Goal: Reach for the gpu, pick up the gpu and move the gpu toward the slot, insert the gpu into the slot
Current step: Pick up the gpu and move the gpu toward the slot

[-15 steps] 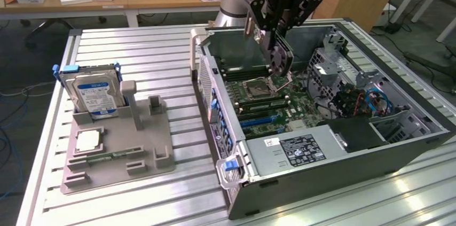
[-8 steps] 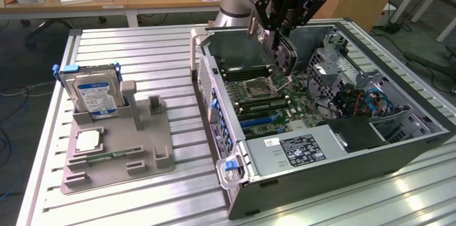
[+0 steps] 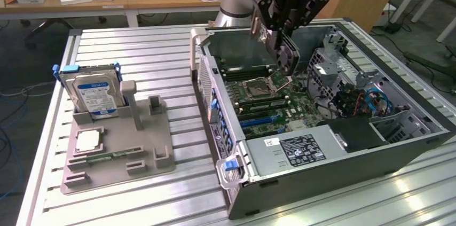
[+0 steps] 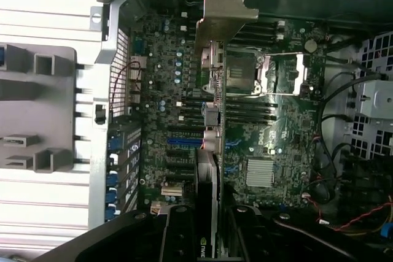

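Observation:
My gripper (image 3: 283,38) hangs over the open computer case, shut on the gpu (image 3: 288,60), which it holds upright and edge-on above the green motherboard (image 3: 274,100). In the wrist view the gpu (image 4: 209,164) runs out from between my two black fingers (image 4: 178,234) as a thin card, its silver bracket (image 4: 226,13) at the far end. The card's edge lies across the long blue slot (image 4: 183,142) and hides the slot's middle. In the exterior view the blue slot (image 3: 260,121) sits below and in front of the card, with a gap between them.
The square CPU socket (image 3: 255,88) (image 4: 264,75) lies beside the card. Case walls (image 3: 213,92), a silver-grey power supply (image 3: 299,148) and loose cables (image 3: 367,100) ring the board. On the exterior view's left a grey fixture (image 3: 121,154) holds a hard drive (image 3: 93,90) and a memory stick (image 3: 107,157).

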You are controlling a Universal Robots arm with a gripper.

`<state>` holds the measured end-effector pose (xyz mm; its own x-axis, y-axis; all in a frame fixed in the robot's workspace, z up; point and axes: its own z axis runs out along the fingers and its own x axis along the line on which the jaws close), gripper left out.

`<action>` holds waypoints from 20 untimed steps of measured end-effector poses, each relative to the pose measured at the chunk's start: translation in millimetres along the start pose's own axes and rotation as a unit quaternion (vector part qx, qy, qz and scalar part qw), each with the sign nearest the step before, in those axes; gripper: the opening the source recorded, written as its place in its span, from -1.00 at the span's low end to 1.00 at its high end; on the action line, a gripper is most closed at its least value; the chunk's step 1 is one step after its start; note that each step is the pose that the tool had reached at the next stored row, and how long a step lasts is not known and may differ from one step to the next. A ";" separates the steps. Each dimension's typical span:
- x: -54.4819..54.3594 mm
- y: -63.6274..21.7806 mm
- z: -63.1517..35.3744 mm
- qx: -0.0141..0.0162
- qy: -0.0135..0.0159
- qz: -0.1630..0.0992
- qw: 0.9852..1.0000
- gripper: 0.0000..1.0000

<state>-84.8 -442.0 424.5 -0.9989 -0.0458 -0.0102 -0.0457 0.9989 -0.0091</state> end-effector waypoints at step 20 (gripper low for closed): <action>-15.6 -0.7 0.2 0.000 0.000 0.017 1.000 -0.47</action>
<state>-69.2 -442.0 424.5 -0.9999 -0.0111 -0.0101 -0.0110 0.9999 -0.0091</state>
